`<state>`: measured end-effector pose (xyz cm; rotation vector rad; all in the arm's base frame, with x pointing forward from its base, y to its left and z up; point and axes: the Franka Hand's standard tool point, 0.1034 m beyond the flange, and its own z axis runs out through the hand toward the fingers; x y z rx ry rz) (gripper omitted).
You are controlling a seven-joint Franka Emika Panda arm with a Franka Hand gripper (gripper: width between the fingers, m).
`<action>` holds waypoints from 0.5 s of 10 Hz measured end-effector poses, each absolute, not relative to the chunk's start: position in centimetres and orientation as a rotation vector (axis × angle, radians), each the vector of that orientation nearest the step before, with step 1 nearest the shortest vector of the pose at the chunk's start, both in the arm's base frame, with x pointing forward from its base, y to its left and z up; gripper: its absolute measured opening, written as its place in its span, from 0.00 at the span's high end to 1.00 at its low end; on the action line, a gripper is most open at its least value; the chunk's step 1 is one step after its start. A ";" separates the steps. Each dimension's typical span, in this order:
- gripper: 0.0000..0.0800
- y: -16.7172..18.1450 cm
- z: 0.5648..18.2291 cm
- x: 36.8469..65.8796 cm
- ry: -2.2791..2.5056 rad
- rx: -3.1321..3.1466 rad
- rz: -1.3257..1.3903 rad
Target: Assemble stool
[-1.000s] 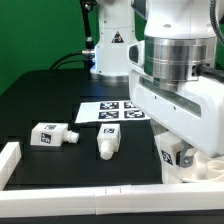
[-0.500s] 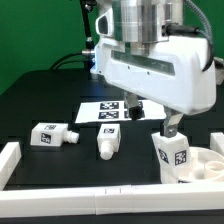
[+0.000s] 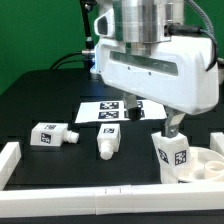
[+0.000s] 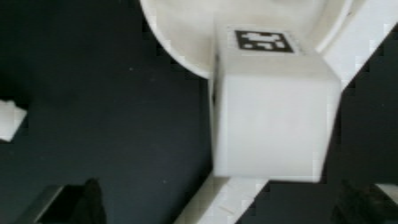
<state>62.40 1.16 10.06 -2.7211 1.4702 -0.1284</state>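
A white stool leg (image 3: 172,153) with a tag stands upright at the left edge of the round seat disc (image 3: 205,166), on the exterior view's right. My gripper (image 3: 172,127) hangs just above the leg's top. In the wrist view the leg (image 4: 270,110) lies over the seat disc (image 4: 196,35). Its wide end reaches up between my fingers (image 4: 71,205), with dark gaps on both sides. My gripper (image 4: 228,212) is open and holds nothing. Two more legs lie on the black table, one on the exterior view's left (image 3: 50,134) and one at the middle (image 3: 107,143).
The marker board (image 3: 108,111) lies flat behind the loose legs. White border rails run along the front edge (image 3: 90,197) and the exterior view's left corner (image 3: 8,160). The arm's base (image 3: 110,50) stands at the back.
The arm has risen from low over the leg and seat to just above them. The leg stays standing by the seat. The arm has moved only slightly in the last half second.
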 end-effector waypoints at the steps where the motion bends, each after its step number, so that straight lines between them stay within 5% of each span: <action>1: 0.19 -0.2 9.9 60.9 1.419 -2.732 -0.112; 5: 0.19 -0.1 9.6 58.6 1.028 -2.919 -0.102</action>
